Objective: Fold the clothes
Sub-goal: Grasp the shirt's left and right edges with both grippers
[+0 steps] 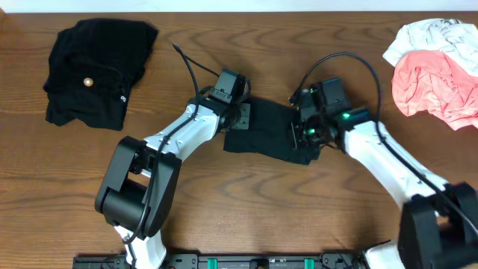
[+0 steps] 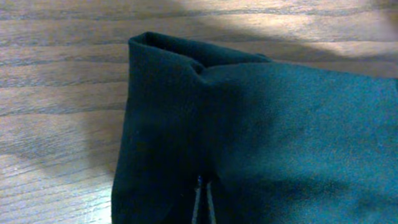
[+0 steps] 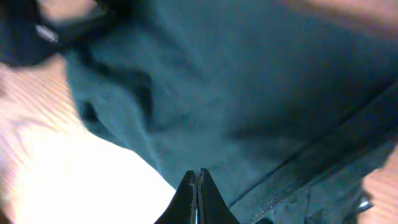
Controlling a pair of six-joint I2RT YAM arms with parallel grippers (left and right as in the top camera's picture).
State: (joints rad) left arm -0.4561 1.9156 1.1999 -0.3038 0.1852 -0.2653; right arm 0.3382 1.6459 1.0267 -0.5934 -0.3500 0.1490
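A small black garment (image 1: pixel 269 133), folded into a rough rectangle, lies at the middle of the table between my two arms. In the left wrist view the black garment (image 2: pixel 280 124) shows a doubled-over left edge. My left gripper (image 1: pixel 239 114) is down on its left end, and the left gripper (image 2: pixel 202 190) is shut, its dark fingers hard to pick out against the cloth. My right gripper (image 1: pixel 306 134) sits at the garment's right end. The right gripper (image 3: pixel 198 177) is shut, tips over the garment (image 3: pixel 217 81) near its hem; no cloth shows between them.
A crumpled black piece with a pale button (image 1: pixel 88 82) lies at the far left. A pink garment (image 1: pixel 437 86) and a white one (image 1: pixel 433 37) are heaped at the far right. Bare wood table (image 1: pixel 246 194) runs along the front.
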